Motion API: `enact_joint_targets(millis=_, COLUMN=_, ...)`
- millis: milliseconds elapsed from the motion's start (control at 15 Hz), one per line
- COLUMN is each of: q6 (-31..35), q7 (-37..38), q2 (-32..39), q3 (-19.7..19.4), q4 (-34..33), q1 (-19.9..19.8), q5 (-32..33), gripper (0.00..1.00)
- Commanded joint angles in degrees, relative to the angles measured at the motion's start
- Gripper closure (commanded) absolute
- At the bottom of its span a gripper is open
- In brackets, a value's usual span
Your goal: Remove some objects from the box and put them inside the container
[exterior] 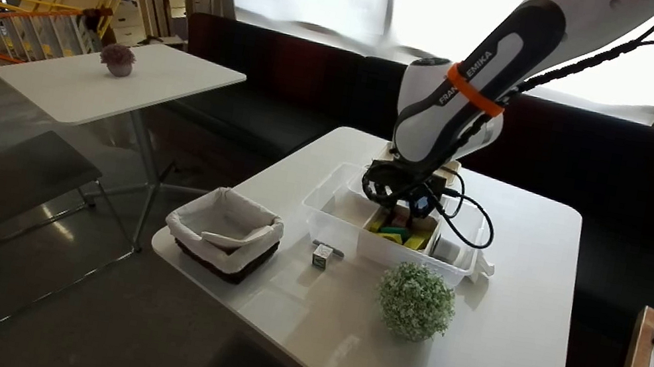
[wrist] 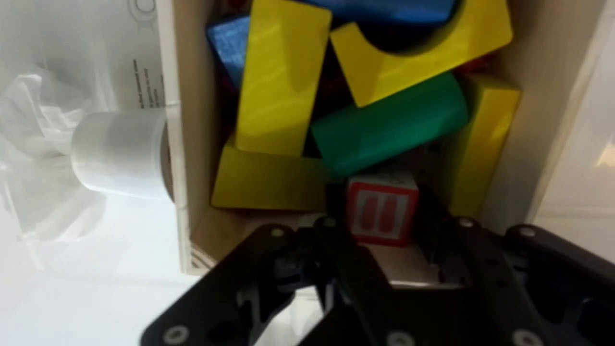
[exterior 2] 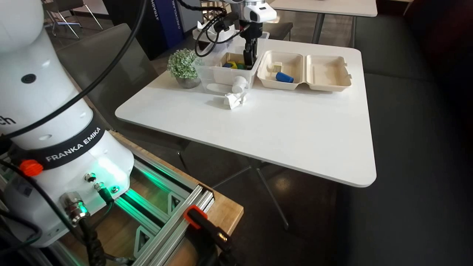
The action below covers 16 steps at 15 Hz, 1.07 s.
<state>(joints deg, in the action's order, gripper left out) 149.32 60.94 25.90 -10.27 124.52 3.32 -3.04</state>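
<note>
White rectangular table (exterior 2: 295,125). On it, translucent plastic tub (exterior 2: 216,75); at tub's 3 o'clock in an exterior view, open beige clamshell container (exterior 2: 327,72). In tub: open-topped pale box (wrist: 194,125). Black two-fingered gripper (wrist: 382,202) reaches into box. Box contents, wrist view, clock centred on gripper: yellow wooden blocks (wrist: 283,81), 9 to 2 o'clock; green cylinder (wrist: 391,122), 12 o'clock; red-and-white cube (wrist: 382,216), between the closing jaws.
</note>
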Motion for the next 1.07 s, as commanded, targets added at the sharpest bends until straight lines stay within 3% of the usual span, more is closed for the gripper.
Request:
enact_joint_targets(millis=0, q6=-3.46, q7=0.03, q2=-2.65, q3=0.25, q4=0.05, q1=0.44, q5=-0.27, gripper=0.91)
enact_joint_targets(millis=400, q6=-13.43, q7=4.55, q2=-12.80, q3=-0.46, q4=0.58, q1=0.70, q5=1.89, gripper=0.91)
enact_joint_targets(millis=667, q6=-13.87, q7=11.07, q2=-16.61, q3=-0.77, q4=-1.79, q1=-0.70, q5=6.14, gripper=0.91)
enact_joint_targets(millis=1000, q6=-12.38, q7=18.21, q2=-13.86, q3=-0.65, q4=-7.05, q1=-1.82, q5=14.99, gripper=0.91)
